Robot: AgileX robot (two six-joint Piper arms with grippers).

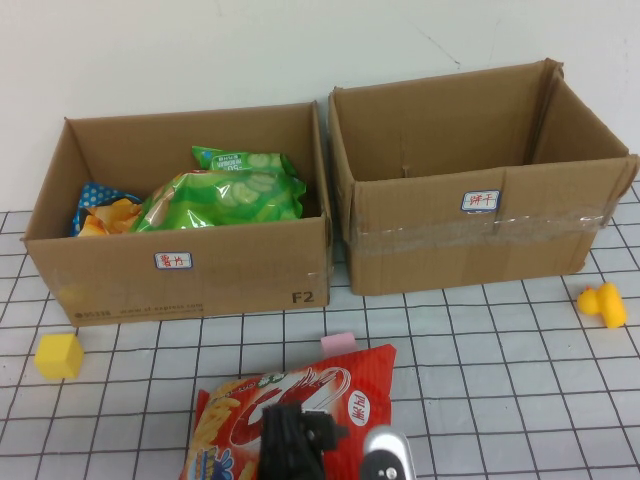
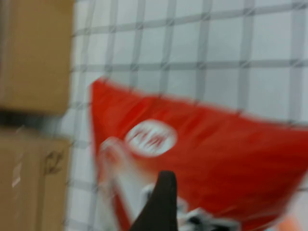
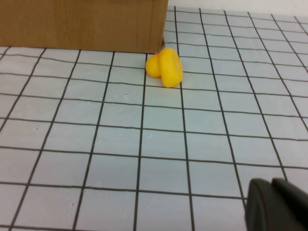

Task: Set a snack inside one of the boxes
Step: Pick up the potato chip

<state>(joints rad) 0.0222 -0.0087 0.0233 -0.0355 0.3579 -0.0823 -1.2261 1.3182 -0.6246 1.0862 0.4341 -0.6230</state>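
Observation:
A red snack bag point(image 1: 300, 400) sits at the near centre of the table, and it fills part of the left wrist view point(image 2: 216, 159). My left gripper point(image 1: 296, 436) is above the bag and open; one dark finger point(image 2: 162, 202) shows against the bag. A left cardboard box point(image 1: 180, 270) holds a green snack bag point(image 1: 225, 195) and an orange and blue one point(image 1: 100, 212). A right cardboard box point(image 1: 480, 225) looks empty inside. My right gripper point(image 3: 278, 206) is shut and empty, well above the table, some way from the yellow duck point(image 3: 165, 66).
A yellow cube point(image 1: 59, 356) lies at the front left. A pink block point(image 1: 338, 342) lies just behind the red bag. The yellow duck point(image 1: 603, 304) lies by the right box's front corner. The table has a white grid cover point(image 1: 500, 380).

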